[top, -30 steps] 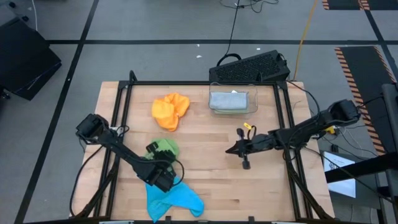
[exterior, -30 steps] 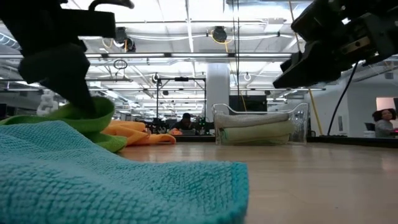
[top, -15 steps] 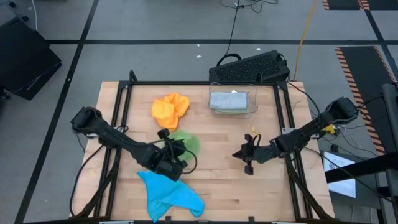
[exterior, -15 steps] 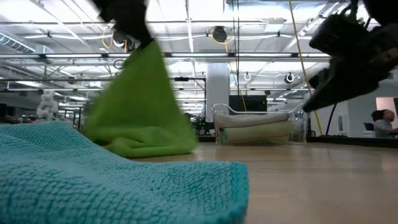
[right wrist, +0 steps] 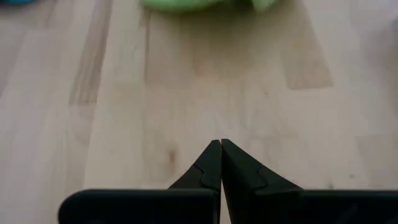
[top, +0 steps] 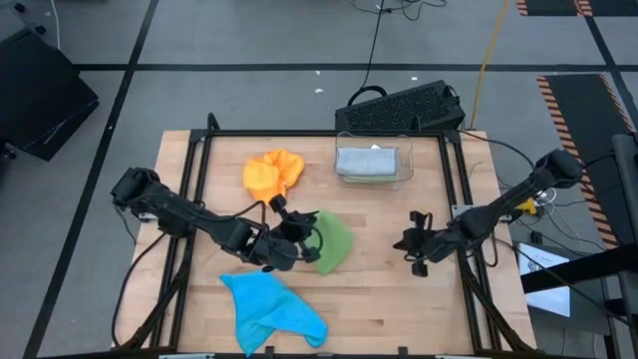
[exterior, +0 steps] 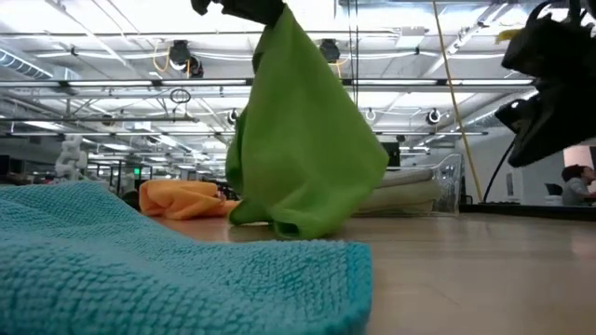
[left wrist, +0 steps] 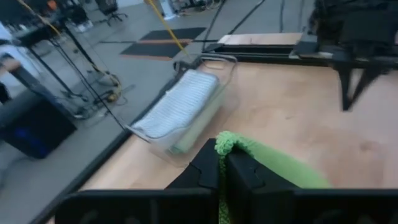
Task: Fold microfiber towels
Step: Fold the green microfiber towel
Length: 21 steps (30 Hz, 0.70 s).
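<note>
Pinching the green towel (top: pixel 332 242) by an upper corner, the left hand (top: pixel 296 239) holds it lifted near desk (top: pixel 379 309) centre; in the low view the cloth (exterior: pixel 303 130) hangs from the hand, its bottom fold touching the wood. Left wrist view shows both fingers (left wrist: pixel 239 171) pressed together on a bunched green edge (left wrist: pixel 231 144).

Right hand (top: pixel 411 242) hovers above the right side of the desk, well apart from the green towel, fingers pressed together, holding nothing. Right wrist view: closed fingertips (right wrist: pixel 219 163) over bare wood, with a blurred green edge (right wrist: pixel 199 4) farther off.

Other towels:
- Orange towel (top: pixel 272 176): crumpled at the rear left of the desk, just behind the left arm. Low view shows it (exterior: pixel 182 199) heaped behind the green one.
- Blue towel (top: pixel 269 309): loosely spread at the front edge, left of centre, near the left hand but not touching it. It fills the foreground of the low view (exterior: pixel 168 270).
- Grey towel (top: pixel 367 160): folded inside the clear bin (top: pixel 407 165) at the rear centre. Left wrist view shows the bin (left wrist: pixel 214 68) with the folded stack (left wrist: pixel 177 106) in it.

A black box with a handle sits just behind the desk, beyond the bin. A person (exterior: pixel 575 184) is visible far off at the right edge of the low view.
</note>
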Tool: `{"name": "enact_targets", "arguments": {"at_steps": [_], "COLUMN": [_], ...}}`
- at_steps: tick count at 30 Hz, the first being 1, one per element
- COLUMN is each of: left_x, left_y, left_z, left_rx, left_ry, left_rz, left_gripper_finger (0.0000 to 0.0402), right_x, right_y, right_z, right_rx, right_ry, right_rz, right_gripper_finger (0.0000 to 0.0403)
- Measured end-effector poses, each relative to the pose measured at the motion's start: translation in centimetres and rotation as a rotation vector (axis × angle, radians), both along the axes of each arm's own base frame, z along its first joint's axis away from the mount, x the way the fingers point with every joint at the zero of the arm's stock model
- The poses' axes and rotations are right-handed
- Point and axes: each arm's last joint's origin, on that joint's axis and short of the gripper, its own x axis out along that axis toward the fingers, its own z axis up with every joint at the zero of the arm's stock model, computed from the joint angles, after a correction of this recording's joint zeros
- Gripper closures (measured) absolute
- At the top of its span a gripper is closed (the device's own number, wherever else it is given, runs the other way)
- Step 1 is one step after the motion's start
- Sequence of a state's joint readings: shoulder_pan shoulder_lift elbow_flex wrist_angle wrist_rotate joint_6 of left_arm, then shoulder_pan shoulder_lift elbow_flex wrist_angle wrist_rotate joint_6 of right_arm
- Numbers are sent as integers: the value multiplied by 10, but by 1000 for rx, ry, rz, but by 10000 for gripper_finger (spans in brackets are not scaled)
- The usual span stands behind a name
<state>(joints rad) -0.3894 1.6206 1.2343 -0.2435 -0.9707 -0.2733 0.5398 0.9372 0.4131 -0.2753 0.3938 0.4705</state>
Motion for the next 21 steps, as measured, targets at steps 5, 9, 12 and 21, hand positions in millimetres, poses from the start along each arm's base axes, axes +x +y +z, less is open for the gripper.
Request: {"name": "enact_targets", "arguments": {"at_steps": [5, 9, 12, 21], "left_x": [1, 1, 2, 9], "left_y": [-7, -13, -14, -7], "left_z": [-6, -9, -12, -17], "left_rx": [-37, -51, -49, -34], "left_ry": [17, 14, 28, 48], "left_rz": [-55, -63, -67, -68], "left_gripper_finger": [384, 384, 395, 380], "right_x": [-3, 4, 9, 23], "right_y": [-7, -4, -1, 8], "right_z": [12, 19, 13, -14], "right_rx": [-78, -70, -37, 46], "right_ry": [-127, -258, -352, -542], "right_rz": [-92, -107, -86, -65], "right_gripper_finger": [403, 398, 379, 291]}}
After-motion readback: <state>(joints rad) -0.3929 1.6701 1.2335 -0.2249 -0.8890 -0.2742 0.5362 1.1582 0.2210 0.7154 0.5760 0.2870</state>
